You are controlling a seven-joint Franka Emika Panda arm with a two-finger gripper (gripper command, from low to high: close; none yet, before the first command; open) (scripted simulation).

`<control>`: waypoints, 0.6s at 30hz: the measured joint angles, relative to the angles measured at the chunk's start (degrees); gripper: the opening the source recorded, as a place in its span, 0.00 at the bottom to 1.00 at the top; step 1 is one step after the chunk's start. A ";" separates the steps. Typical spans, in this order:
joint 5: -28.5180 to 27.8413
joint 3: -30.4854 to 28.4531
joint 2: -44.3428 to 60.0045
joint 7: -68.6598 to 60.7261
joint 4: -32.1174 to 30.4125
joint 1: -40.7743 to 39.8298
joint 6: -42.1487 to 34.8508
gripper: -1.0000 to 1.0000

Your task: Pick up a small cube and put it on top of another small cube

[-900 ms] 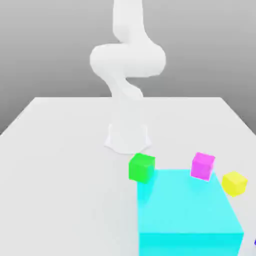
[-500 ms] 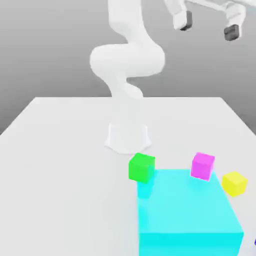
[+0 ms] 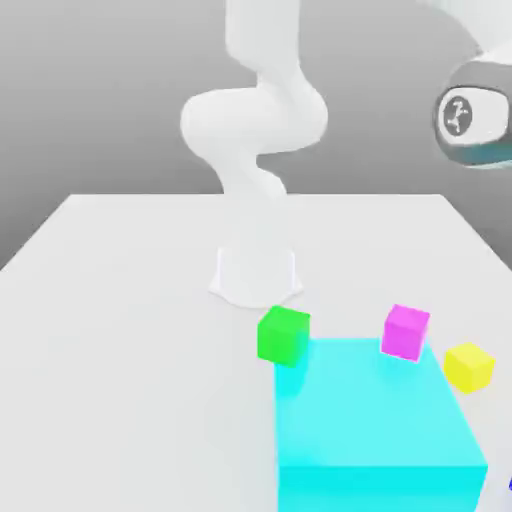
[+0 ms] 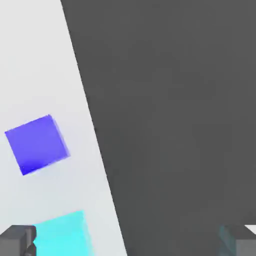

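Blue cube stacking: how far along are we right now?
Nothing is stacked yet. The blue cube sits alone on the table, apart from the cyan block. In hand: the gripper is open and empty, looking down with the cube off to one side. Left: center over the cube, grasp, lift, and place it on another small cube such as the yellow cube.

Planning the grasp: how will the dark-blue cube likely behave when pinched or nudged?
The dark-blue cube looks solid with flat faces, so it probably pinches squarely and slides rather than rolls. Lying flat on the table, it seems unlikely to tip.
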 joint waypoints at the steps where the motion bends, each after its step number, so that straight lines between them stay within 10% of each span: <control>1: -0.54 0.54 2.11 -1.48 0.37 0.44 0.38 0.50; 8: -4.96 1.37 16.87 -6.35 3.23 3.43 6.30 0.50; 9: -5.42 0.93 18.64 -6.12 3.63 3.81 7.63 0.00; 18: -4.59 1.65 15.91 -6.76 3.01 3.31 5.36 0.00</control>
